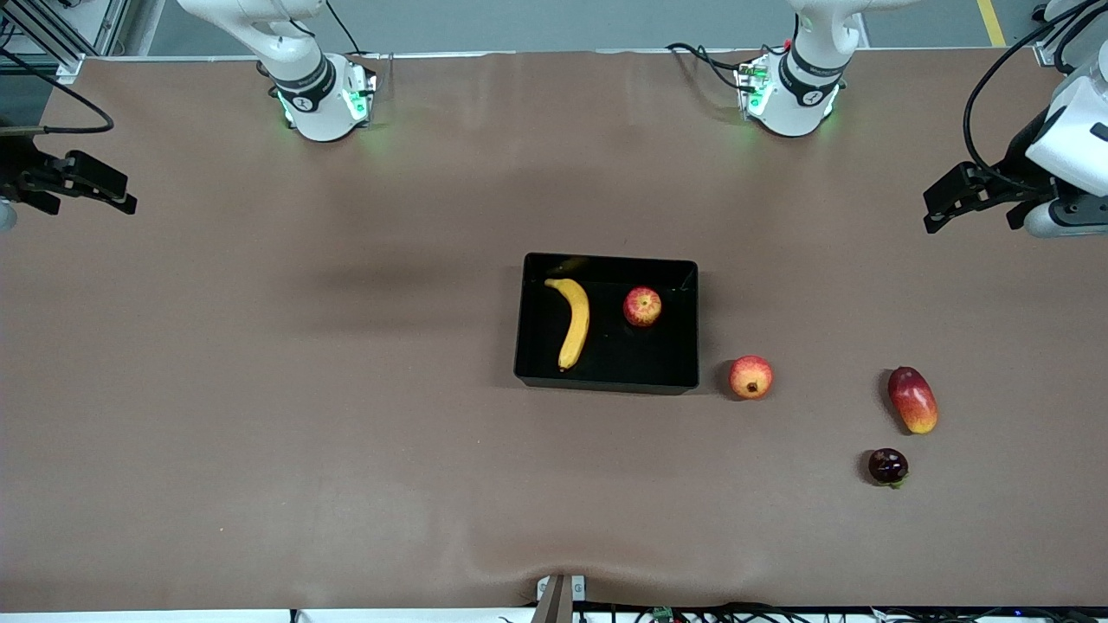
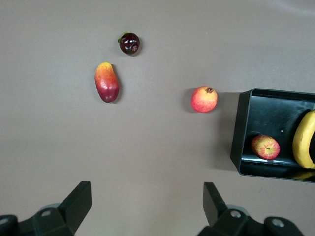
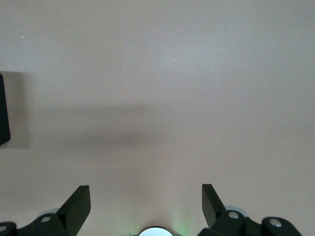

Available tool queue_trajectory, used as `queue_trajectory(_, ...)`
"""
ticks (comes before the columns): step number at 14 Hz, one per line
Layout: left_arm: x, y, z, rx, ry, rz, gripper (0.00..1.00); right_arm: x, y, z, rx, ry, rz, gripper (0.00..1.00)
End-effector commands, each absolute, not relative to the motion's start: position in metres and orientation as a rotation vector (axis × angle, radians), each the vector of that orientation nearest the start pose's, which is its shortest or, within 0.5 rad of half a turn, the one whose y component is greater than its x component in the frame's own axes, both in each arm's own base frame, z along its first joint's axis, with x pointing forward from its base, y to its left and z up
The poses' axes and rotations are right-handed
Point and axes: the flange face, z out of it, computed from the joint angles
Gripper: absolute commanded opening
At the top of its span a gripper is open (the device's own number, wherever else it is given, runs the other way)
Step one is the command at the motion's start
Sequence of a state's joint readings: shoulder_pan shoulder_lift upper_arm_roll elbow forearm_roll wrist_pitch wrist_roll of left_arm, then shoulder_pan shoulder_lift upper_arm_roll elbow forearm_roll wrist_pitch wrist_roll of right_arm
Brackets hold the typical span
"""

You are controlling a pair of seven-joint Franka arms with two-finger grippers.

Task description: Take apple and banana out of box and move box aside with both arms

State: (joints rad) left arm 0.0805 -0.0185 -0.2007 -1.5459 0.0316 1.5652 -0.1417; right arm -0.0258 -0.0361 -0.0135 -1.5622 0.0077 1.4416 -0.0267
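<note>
The banana (image 1: 572, 322) and apple (image 1: 642, 306) are seen lying apart inside the black tray (image 1: 606, 379) at mid-table, between the two grippers. The left gripper (image 1: 969, 197) is held spread and empty over its own end of the table, well apart from the tray. The right gripper (image 1: 74, 186) is likewise held spread and empty over its end.

Banana (image 2: 305, 140), tray (image 2: 275, 130) edge-cropped, left wrist.
</note>
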Motion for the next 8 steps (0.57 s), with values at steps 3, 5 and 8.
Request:
queue_trajectory(3,0.546,-0.062,0.648,-3.120,-0.020,-0.054,1.00,0.531,-0.017,0.641,-3.136,0.026,0.135,1.00)
queue_trajectory(5,0.552,-0.064,0.646,-3.124,-0.016,-0.052,1.00,0.531,-0.017,0.641,-3.138,0.027,0.135,1.00)
queue_trajectory(8,0.560,-0.076,0.625,-3.128,-0.008,0.010,1.00,0.530,-0.017,0.641,-3.136,0.026,0.137,1.00)
